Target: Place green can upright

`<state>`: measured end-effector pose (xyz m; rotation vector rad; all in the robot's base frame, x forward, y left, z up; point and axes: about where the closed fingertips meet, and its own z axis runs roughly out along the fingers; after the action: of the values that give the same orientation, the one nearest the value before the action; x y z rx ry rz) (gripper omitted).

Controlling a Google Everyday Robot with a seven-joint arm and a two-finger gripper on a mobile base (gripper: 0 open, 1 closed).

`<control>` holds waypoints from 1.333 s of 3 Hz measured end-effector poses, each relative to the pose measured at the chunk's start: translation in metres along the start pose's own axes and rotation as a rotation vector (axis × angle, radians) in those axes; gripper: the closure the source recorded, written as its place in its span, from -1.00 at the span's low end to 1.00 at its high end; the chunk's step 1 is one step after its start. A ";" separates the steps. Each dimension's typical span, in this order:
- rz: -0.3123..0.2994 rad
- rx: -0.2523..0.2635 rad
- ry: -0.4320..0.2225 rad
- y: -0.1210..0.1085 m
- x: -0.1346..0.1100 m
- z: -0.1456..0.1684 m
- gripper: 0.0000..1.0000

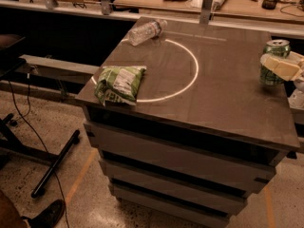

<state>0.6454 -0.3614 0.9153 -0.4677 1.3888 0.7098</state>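
Note:
The green can (276,48) stands upright at the far right edge of the dark table (223,99), its silver top facing up. My gripper (278,63) comes in from the right edge of the camera view. One pale finger (281,66) lies across the front of the can's body, and the gripper is opening to let go of the can. The can's base is at or just above the tabletop. The other finger is hidden behind the can.
A crinkled green-and-white snack bag (119,83) lies near the table's front left corner. A clear plastic bottle (146,31) lies on its side at the back left. A white circle (194,75) is marked on the top. A cluttered wooden bench (237,4) runs behind.

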 end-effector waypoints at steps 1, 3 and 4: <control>0.026 -0.018 0.009 -0.001 0.018 0.005 -0.06; 0.026 -0.013 -0.012 -0.005 0.023 0.004 -0.97; -0.019 -0.006 -0.013 -0.009 0.012 0.001 -1.00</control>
<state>0.6524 -0.3653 0.9021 -0.4792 1.3685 0.7006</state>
